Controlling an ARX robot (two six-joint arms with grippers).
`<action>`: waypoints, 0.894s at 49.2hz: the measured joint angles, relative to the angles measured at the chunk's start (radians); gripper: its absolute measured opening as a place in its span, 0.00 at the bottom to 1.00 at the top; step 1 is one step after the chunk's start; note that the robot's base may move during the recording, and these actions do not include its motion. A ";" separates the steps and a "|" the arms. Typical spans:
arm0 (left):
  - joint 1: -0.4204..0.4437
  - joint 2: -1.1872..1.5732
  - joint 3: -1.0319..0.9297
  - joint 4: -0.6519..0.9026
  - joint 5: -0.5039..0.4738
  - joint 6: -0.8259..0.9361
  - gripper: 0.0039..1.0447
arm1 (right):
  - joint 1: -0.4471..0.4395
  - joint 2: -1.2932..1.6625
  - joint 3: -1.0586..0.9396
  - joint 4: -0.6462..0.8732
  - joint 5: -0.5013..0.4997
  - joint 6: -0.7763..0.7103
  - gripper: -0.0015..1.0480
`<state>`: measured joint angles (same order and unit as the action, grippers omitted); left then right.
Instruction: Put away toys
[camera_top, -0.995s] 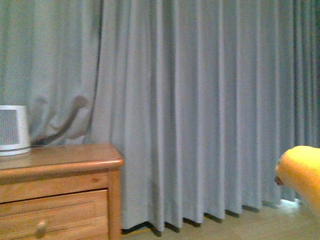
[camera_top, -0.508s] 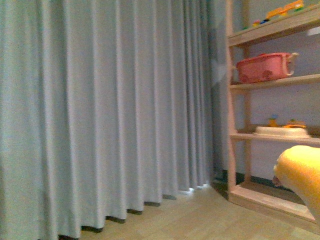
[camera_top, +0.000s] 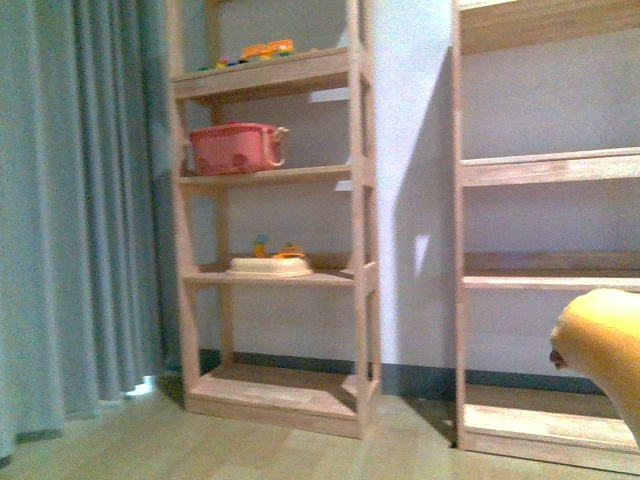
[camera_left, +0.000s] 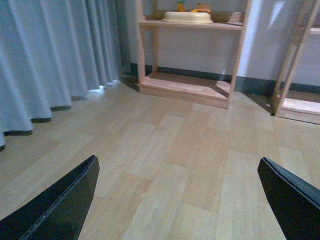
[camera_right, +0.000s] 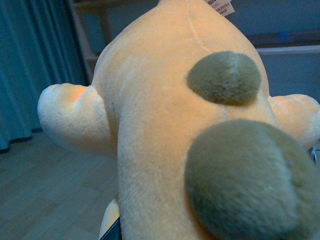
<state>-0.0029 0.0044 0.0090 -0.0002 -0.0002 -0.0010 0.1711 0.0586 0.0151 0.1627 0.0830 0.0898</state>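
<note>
Low at the right edge of the front view, an orange-yellow plush toy (camera_top: 605, 350), in front of the right shelf unit (camera_top: 545, 170). Fills the right wrist view, close up, brown spots showing. Right gripper hidden behind it; cannot tell how its jaws stand. Left gripper (camera_left: 177, 161) with jaws spread wide, only bare wood floor (camera_left: 175, 130) between them.

Curtained room with two wooden shelf units.
Grey-blue curtain (camera_top: 70, 220) fills the frame's left, daylight showing under its hem; left shelf (camera_top: 362, 300) stands centre with a pink basket (camera_top: 232, 148) and white tray (camera_top: 268, 267); right shelf (camera_top: 545, 170) at the right edge; pale wall (camera_top: 410, 150) between; light wood floor (camera_top: 250, 445) below.
</note>
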 joint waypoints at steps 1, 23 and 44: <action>0.000 0.000 0.000 0.000 0.000 0.000 0.95 | 0.000 0.000 0.000 0.000 0.000 0.000 0.19; 0.000 0.000 0.000 0.000 0.004 0.000 0.95 | -0.003 -0.002 0.000 0.000 0.015 0.000 0.19; 0.000 0.000 0.000 0.000 0.001 0.000 0.95 | -0.002 -0.002 0.000 0.000 -0.001 0.000 0.19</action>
<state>-0.0032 0.0044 0.0090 -0.0002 0.0006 -0.0010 0.1688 0.0570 0.0151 0.1623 0.0818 0.0902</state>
